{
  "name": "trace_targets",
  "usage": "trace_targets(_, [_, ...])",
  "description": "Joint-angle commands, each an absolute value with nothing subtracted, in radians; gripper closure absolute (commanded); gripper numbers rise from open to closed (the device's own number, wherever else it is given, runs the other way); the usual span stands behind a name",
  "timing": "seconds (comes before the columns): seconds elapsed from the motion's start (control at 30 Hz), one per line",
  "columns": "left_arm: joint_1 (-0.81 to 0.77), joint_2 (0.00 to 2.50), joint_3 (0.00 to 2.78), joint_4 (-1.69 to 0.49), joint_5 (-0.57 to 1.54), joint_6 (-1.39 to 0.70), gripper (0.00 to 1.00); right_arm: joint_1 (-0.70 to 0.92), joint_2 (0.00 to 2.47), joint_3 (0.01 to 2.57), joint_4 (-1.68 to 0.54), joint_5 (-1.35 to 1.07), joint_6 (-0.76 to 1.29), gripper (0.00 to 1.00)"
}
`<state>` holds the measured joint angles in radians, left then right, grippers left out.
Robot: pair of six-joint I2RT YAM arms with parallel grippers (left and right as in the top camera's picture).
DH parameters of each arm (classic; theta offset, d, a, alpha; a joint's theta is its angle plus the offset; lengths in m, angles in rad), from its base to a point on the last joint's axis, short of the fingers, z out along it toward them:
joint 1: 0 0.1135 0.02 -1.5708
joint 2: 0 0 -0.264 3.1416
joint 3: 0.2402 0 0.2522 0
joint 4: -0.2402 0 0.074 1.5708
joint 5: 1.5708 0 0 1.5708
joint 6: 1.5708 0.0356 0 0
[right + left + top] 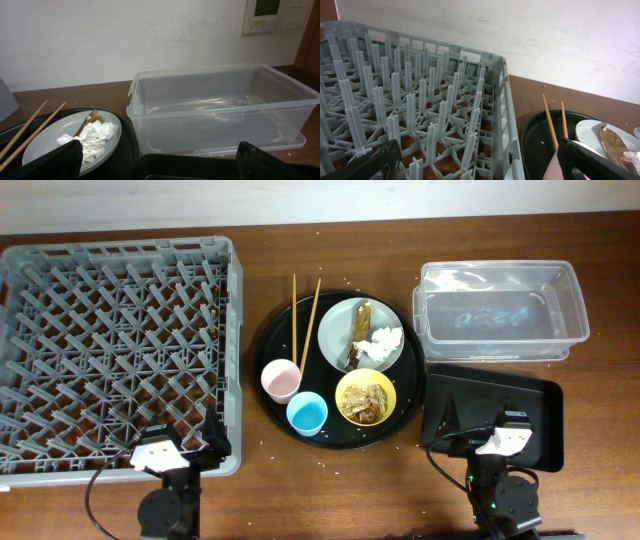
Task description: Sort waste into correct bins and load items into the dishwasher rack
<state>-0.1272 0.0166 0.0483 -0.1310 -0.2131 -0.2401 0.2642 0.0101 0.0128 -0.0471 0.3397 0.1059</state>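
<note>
The grey dishwasher rack [232, 330] fills the left. A round black tray [275, 330] holds the grey-white plate [335, 330] with a brown wrapper [358, 328] and white napkin [382, 345], the yellow bowl [343, 388] of food scraps [366, 400], a pink cup [281, 380], a blue cup [307, 413] and two chopsticks [300, 310]. The clear tub [500, 268] and the black rectangular tray [540, 405] are on the right. My left gripper [185, 448] is open and empty over the rack's near right corner [480, 160]. My right gripper [480, 442] is open and empty over the black tray [160, 160].
Tiny white crumbs are scattered on the brown table around the round tray. A white wall runs along the table's far edge. The tub [220, 110] stands close behind the black tray [200, 167].
</note>
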Motion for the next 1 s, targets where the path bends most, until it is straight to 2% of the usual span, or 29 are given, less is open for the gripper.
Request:
trace_targets(0.0, [-0.121,0.007,0.038,-0.127,-0.202,-0.239,0.01,0.261,0.004,0.006,-0.050,0.342,0.109,0.01])
trace_targets(0.33, [-0.121,0.007,0.038,-0.115,-0.169,-0.239,0.01,0.261,0.004,0.006,-0.040,0.336,0.113,0.02])
trace_targets(0.43, [-0.121,0.007,0.038,-0.010,-0.122,-0.238,0.01,0.261,0.004,0.007,0.050,0.134,0.112,0.02])
trace_targets(0.53, [-0.121,0.007,0.070,0.070,-0.123,-0.238,0.01,0.262,0.004,0.053,0.071,0.096,0.112,0.02])
trace_targets(0.67, [-0.121,0.068,0.262,-0.081,-0.124,-0.238,0.01,0.261,0.085,0.300,-0.173,0.028,0.112,0.01])
trace_targets(0.97, [-0.121,0.807,1.068,-0.681,0.020,-0.238,0.01,0.261,1.033,1.237,-0.830,-0.196,0.112,0.02])
